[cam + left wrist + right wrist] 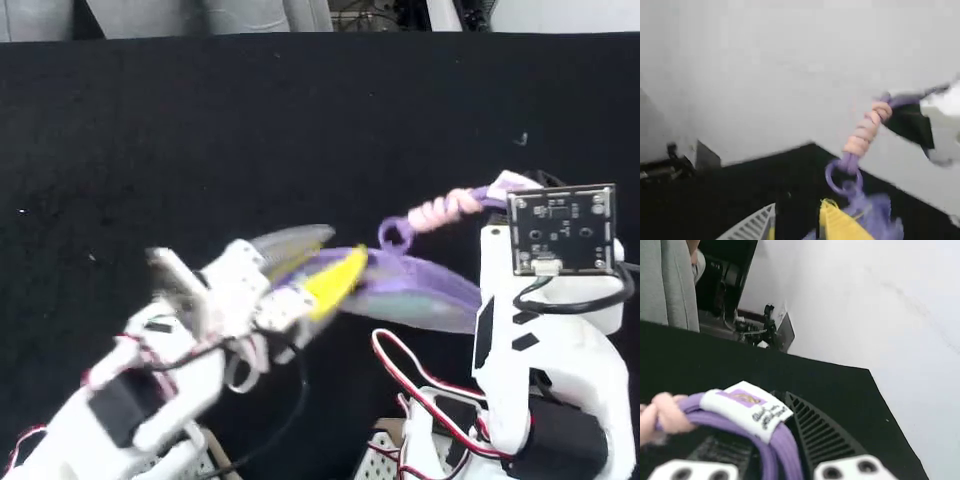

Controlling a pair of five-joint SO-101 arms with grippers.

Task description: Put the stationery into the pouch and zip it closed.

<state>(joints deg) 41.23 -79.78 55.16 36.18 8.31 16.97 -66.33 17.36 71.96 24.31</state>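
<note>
Overall: we've got bright, soft, even room light here.
Cloth: the black cloth (pixel 200 120) swallows the light, and we read it as one flat dark field.
Wall: the pale wall (pixel 880 300) glows and shades gently to grey towards its dim corner.
Arm: the right arm (pixel 540 360) is bright on its upper faces and greyer down its sides.
Pouch: the pouch (pixel 420 290) catches a pale sheen along its lower edge.

Counts by kind
One purple pouch (pixel 420 295), one coiled strap (pixel 445 208) and one white label (pixel 747 407) are counted; two arms are seen, left arm (pixel 150 390) and right arm (pixel 545 360).
</note>
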